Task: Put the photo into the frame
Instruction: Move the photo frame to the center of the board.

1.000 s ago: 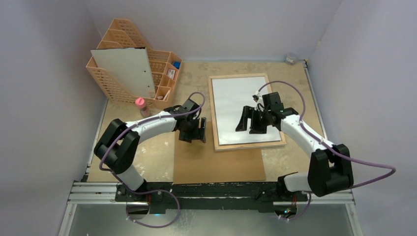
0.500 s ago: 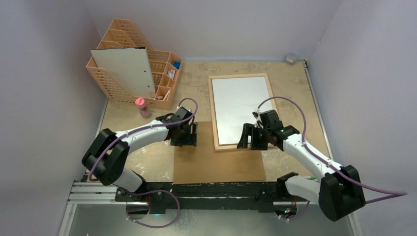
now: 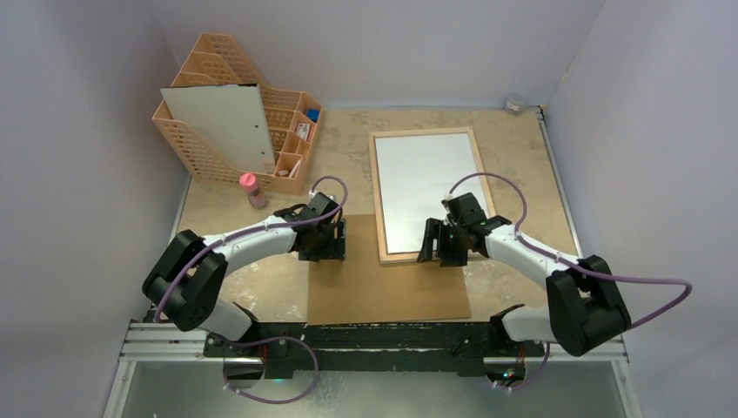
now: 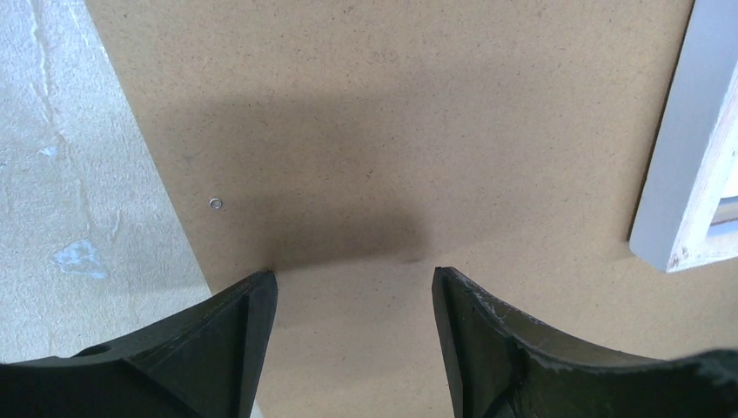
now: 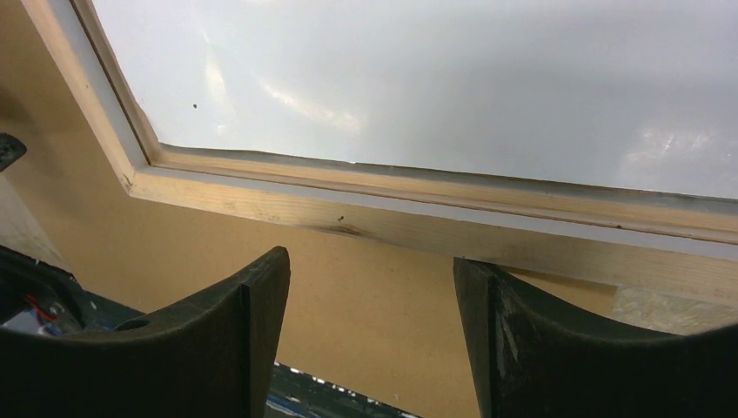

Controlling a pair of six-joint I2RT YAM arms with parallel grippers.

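Over the fibreboard sheet (image 3: 383, 292), left gripper (image 4: 352, 279) hovering open, holding nothing, right gripper (image 5: 370, 261) gaping empty at the frame (image 3: 377, 200)'s near rim, white sheet (image 3: 426, 187) inside proving unidentifiable.

The frame (image 3: 376, 200) lies flat, overlapping the brown sheet (image 3: 387, 292)

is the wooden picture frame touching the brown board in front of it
Touching. The right wrist view shows the light wood picture frame with its near edge lying flat on the plain brown fibreboard sheet, with no gap visible between them.
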